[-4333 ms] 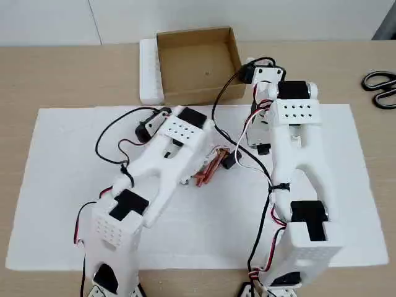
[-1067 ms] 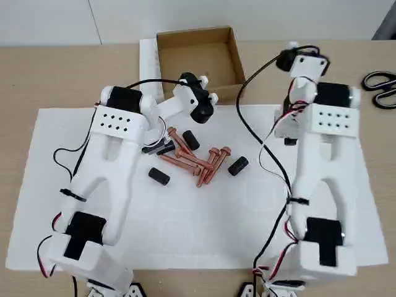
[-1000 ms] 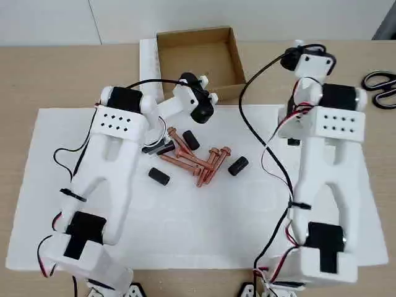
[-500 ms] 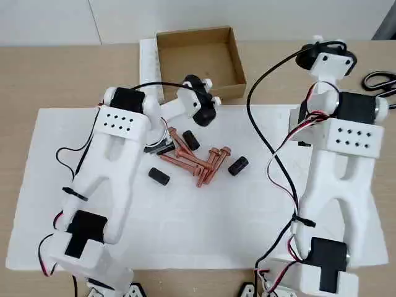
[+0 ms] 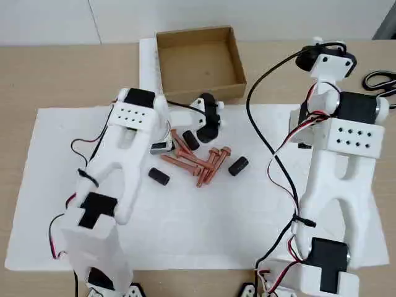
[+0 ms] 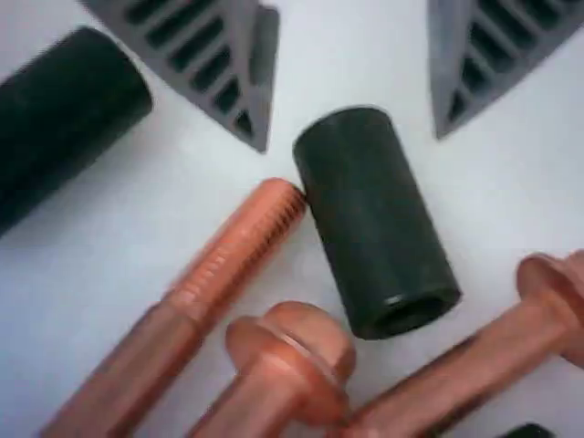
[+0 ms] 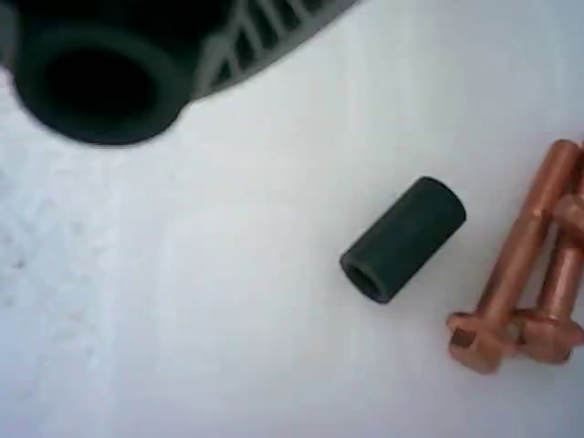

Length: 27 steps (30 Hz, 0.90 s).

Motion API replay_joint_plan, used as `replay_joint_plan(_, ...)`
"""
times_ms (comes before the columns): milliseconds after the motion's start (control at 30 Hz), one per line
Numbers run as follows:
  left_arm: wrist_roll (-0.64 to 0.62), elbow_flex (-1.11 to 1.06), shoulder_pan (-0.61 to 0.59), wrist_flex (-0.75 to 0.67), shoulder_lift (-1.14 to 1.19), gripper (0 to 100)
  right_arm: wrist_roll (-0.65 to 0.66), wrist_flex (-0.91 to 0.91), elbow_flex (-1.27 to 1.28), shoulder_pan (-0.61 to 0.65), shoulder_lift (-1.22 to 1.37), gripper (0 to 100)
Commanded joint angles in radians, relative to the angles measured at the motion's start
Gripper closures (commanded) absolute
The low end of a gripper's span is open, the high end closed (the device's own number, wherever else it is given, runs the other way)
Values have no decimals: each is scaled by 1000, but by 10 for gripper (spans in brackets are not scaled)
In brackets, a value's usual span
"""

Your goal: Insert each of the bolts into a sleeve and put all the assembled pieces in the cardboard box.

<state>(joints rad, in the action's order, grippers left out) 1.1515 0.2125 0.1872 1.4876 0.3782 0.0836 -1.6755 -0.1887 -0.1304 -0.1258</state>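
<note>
Presently the left gripper [image 6: 349, 128] is hanging with its jaws spread wide. One ribbed tip is standing to either side of the near end of a black sleeve [image 6: 374, 219] lying flat, and neither tip is touching it. Copper bolts [image 6: 228, 274] are crowding that piece, one threaded end just beside it, and a second sleeve [image 6: 64, 109] is lying beyond one jaw tip. The right gripper [image 7: 155, 55] appears to be clamping a held sleeve [image 7: 91, 82], bore facing its wrist camera, above the mat near a loose sleeve [image 7: 403, 239] and apart from the pile.

Risks, as I am judging them: on closing, a left jaw tip could catch the neighbouring bolt and drag or scatter the pile. The round sleeve could also roll out if the tips meet it off-centre. The sleeve in the right jaws could tilt when a bolt is pushed in.

A white foam mat [image 5: 185, 229] is covering much of the wooden table [image 5: 62, 74]. The cardboard box [image 5: 197, 62] is standing open at the mat's far edge, with no assembled piece in it. A foam block [image 5: 148, 62] is touching its side. Scissors [image 5: 380, 80] are lying at the table's right edge.
</note>
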Motion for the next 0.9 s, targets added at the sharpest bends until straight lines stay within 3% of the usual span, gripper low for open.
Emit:
replay_joint_plan(0,11,148,34,84,43,868,-6,2,-11,-8,-51,994)
replay_joint_plan(200,11,367,138,221,161,863,-6,2,-11,-8,-51,994)
replay_joint_plan(467,46,535,183,247,321,863,-6,2,-11,-8,-51,994)
replay_joint_plan(867,41,550,181,267,284,863,-11,4,-12,-8,-51,994)
